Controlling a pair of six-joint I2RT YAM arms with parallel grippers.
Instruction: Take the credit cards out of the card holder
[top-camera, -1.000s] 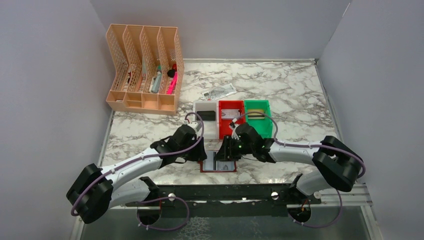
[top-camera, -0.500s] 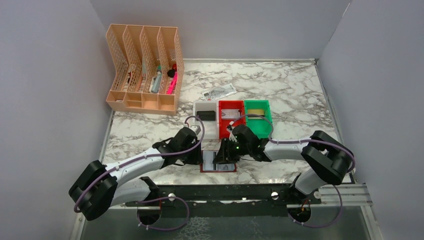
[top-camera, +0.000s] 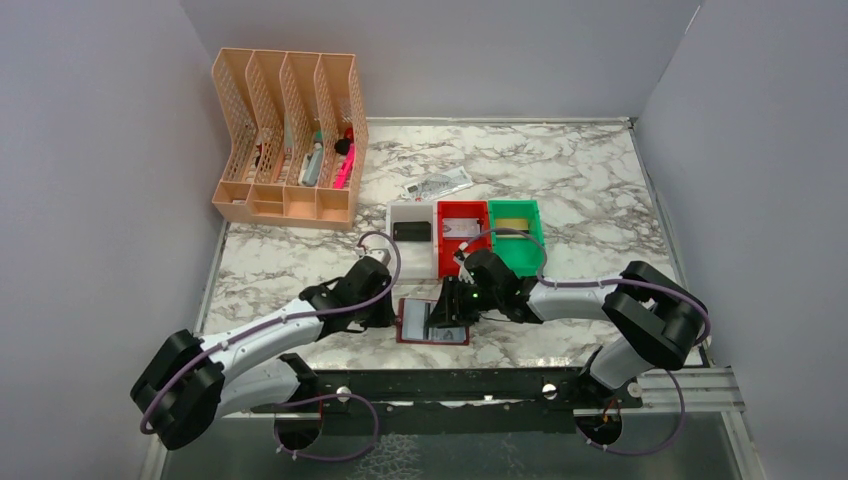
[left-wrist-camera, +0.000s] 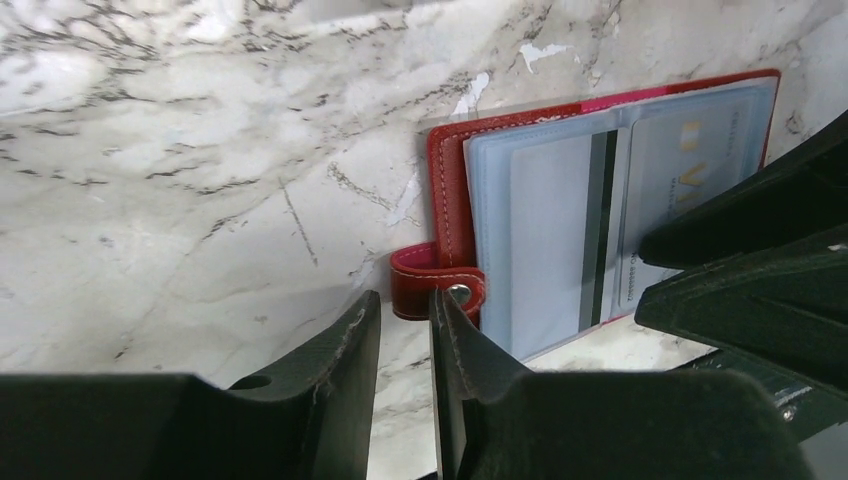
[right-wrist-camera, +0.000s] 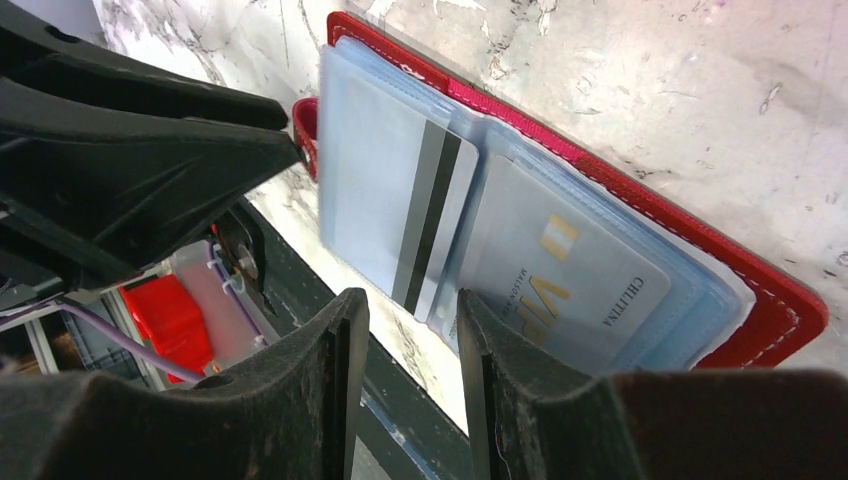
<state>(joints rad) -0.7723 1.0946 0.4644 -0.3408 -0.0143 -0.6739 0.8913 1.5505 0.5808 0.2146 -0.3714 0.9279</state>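
Observation:
The dark red card holder (top-camera: 416, 321) lies open near the table's front edge, its clear sleeves up. In the right wrist view a pale card with a black stripe (right-wrist-camera: 430, 215) sits in one sleeve and a pale VIP card (right-wrist-camera: 575, 270) in the other. The holder's snap tab (left-wrist-camera: 437, 285) shows in the left wrist view. My left gripper (left-wrist-camera: 405, 298) is narrowly open and empty, its tips at that tab. My right gripper (right-wrist-camera: 412, 297) is narrowly open and empty over the holder's near edge. Both also show in the top view: left gripper (top-camera: 388, 312), right gripper (top-camera: 443, 312).
A white bin (top-camera: 400, 250) holding a dark card, a red bin (top-camera: 444, 250) and a green bin (top-camera: 536, 250) stand just behind the holder. A white printed tag (top-camera: 437, 185) lies further back. A peach file organiser (top-camera: 290, 140) stands at the back left.
My left gripper has shifted slightly left, to the holder's tab. The right gripper has stayed nearly in place. The holder now lies slightly turned.

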